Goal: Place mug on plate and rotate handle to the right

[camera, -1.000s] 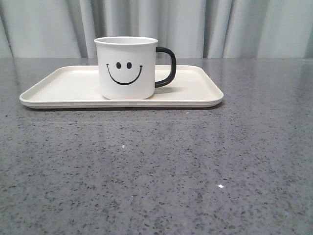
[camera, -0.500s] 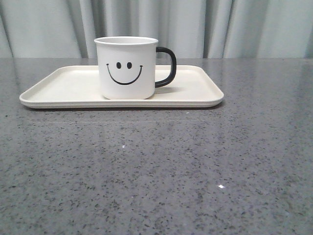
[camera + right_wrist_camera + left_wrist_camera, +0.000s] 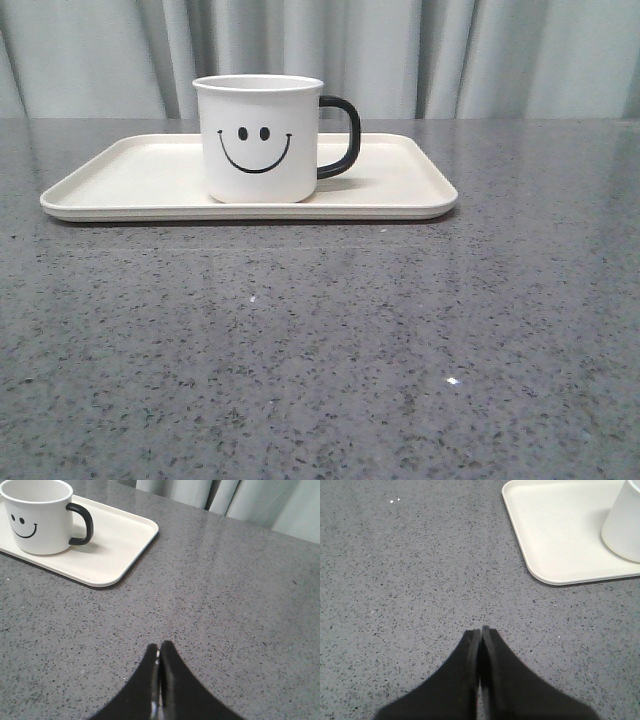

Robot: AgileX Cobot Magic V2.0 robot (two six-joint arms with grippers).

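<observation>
Resting upright on plate (image 3: pixel 140 180), mug (image 3: pixel 258 140), well apart from closed jaws

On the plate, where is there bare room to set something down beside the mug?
The widest free patch on the plate lies left of the mug, out to the left rim. A narrower patch lies right of the handle, up to the right rim. Only a thin strip shows in front of the mug.

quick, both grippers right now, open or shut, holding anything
Left gripper: shut, holding nothing, over bare table clear of the plate.
Right gripper: shut, holding nothing, away from the mug.
</observation>
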